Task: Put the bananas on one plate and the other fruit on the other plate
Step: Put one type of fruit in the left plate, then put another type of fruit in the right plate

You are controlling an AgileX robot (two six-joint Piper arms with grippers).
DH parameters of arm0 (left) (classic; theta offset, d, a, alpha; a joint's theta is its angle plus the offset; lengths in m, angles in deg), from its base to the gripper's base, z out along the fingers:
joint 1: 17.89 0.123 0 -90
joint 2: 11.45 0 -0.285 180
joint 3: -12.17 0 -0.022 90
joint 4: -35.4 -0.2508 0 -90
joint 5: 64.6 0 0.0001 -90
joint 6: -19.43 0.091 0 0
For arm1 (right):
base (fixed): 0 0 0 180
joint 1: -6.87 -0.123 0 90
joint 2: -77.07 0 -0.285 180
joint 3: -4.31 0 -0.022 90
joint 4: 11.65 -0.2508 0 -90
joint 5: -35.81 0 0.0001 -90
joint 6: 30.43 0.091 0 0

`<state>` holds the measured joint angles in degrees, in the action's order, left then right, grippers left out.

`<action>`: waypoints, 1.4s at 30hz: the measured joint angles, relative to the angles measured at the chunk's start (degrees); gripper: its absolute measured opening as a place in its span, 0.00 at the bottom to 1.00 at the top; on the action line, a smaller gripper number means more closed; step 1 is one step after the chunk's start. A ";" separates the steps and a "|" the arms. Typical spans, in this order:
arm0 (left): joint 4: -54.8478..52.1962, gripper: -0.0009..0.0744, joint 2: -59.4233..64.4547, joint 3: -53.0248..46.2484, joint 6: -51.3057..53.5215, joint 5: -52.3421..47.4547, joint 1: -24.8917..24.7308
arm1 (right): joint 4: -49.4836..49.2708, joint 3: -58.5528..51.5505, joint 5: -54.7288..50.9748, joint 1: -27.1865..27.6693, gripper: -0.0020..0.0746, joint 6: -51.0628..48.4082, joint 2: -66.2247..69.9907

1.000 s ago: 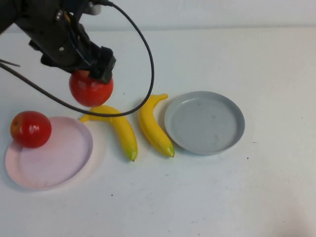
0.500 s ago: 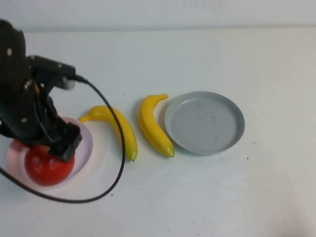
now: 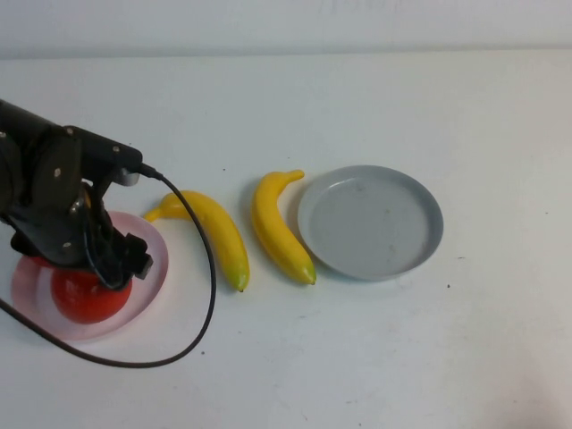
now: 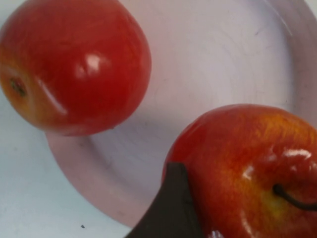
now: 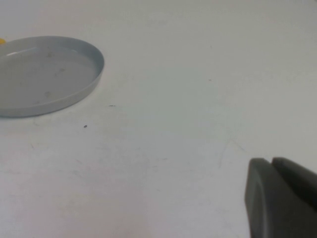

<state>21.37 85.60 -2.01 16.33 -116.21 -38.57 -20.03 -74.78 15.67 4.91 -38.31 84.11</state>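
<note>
My left gripper (image 3: 100, 273) is low over the pale pink plate (image 3: 155, 261) at the left and is shut on a red apple (image 3: 85, 299) that sits in the plate. In the left wrist view one dark finger (image 4: 173, 208) presses this apple (image 4: 252, 168). The second red apple (image 4: 74, 64) rests on the far rim of the pink plate (image 4: 213, 64); my arm hides it in the high view. Two yellow bananas (image 3: 214, 234) (image 3: 277, 228) lie on the table between the plates. The grey-blue plate (image 3: 371, 222) is empty. My right gripper (image 5: 272, 166) is shut and empty, over bare table.
A black cable (image 3: 192, 295) loops from the left arm across the table in front of the pink plate and past the left banana. The grey-blue plate also shows in the right wrist view (image 5: 44, 74). The table is white.
My left gripper carried the apple from above the bananas down to the left onto the pink plate. Over the last half second it lowered slightly. The bananas and grey-blue plate have not moved.
</note>
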 joint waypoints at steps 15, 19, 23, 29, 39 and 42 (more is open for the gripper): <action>-2.62 0.90 3.54 0.00 -0.60 1.06 0.00 | 0.00 0.00 0.00 0.00 0.00 0.00 0.00; -4.23 0.90 2.13 0.97 -0.60 -0.86 0.00 | 0.00 0.00 0.00 0.00 0.00 0.00 0.00; -2.35 0.90 -1.15 5.43 -0.60 -3.76 0.00 | 0.00 0.00 0.00 0.00 0.00 0.00 0.00; 7.14 0.90 -7.48 10.25 4.17 -9.65 0.00 | 0.00 0.00 0.00 0.00 0.00 0.00 0.00; 11.31 0.26 -22.16 9.83 4.63 -15.53 0.00 | 0.00 0.00 0.00 0.00 0.00 0.00 0.00; 11.41 0.08 -28.53 6.55 4.32 -14.19 0.00 | 0.00 0.00 0.00 0.00 0.00 0.00 0.00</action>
<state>32.78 57.08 4.54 20.65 -130.40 -38.57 -20.03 -74.78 15.67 4.91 -38.31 84.11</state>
